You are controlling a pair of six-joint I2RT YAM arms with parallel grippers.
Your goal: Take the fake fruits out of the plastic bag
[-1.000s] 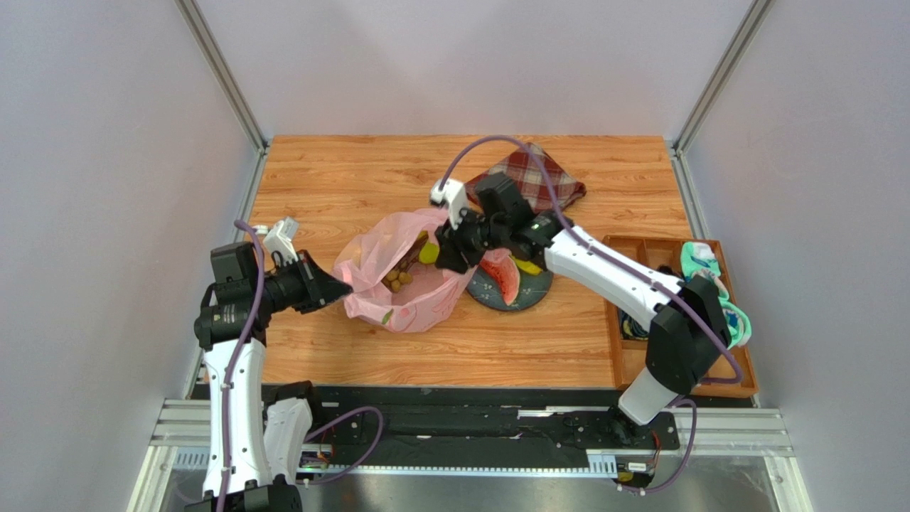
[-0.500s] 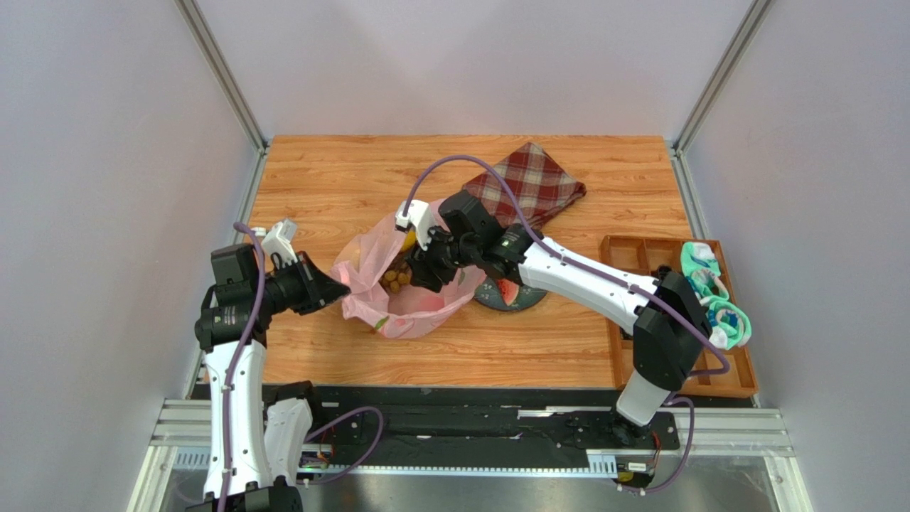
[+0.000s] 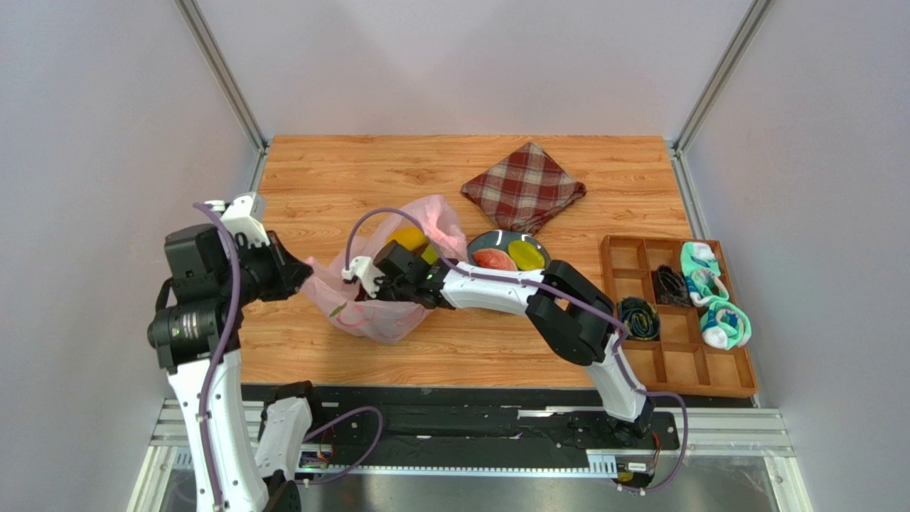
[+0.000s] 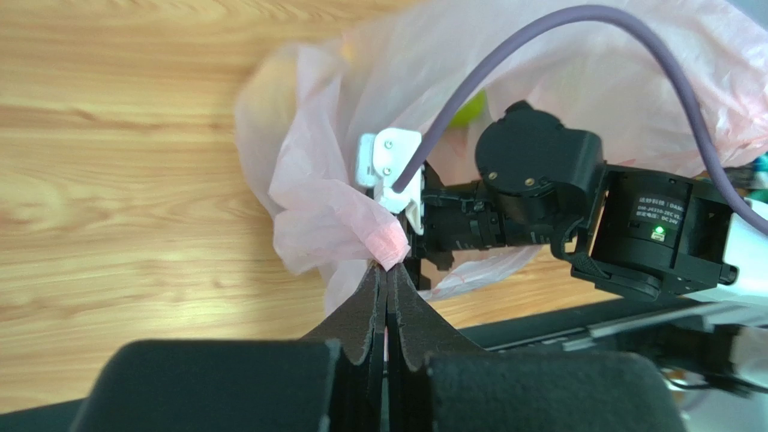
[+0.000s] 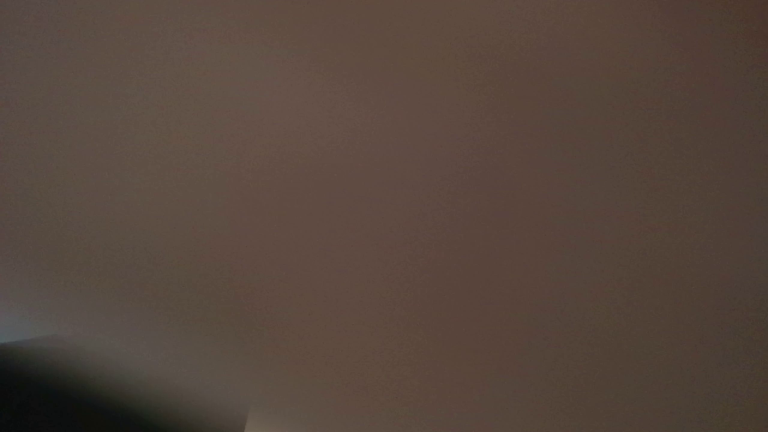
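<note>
The pink plastic bag (image 3: 369, 309) lies left of centre, its mouth facing right. My left gripper (image 3: 302, 273) is shut on the bag's left edge, pinching a fold of pink film (image 4: 389, 241) between its fingertips. My right arm's wrist (image 3: 397, 275) reaches into the bag from the right. Its fingers are buried in the plastic, and the right wrist view is only a dark brown blur. A yellow fruit (image 3: 406, 237) and a green one (image 3: 429, 256) show at the bag's mouth. A pink-red slice (image 3: 491, 259) and another yellow fruit (image 3: 526, 254) lie on the dark plate (image 3: 511, 237).
A red plaid cloth (image 3: 523, 187) lies at the back, right of centre. A wooden compartment tray (image 3: 737, 373) at the right holds teal socks (image 3: 710, 293) and two dark coiled cables (image 3: 639, 317). The right arm stretches low across the table in front of the plate.
The right arm has swung left from beside the plate and pushed down into the bag. The left arm has drawn the bag's edge to the left.
</note>
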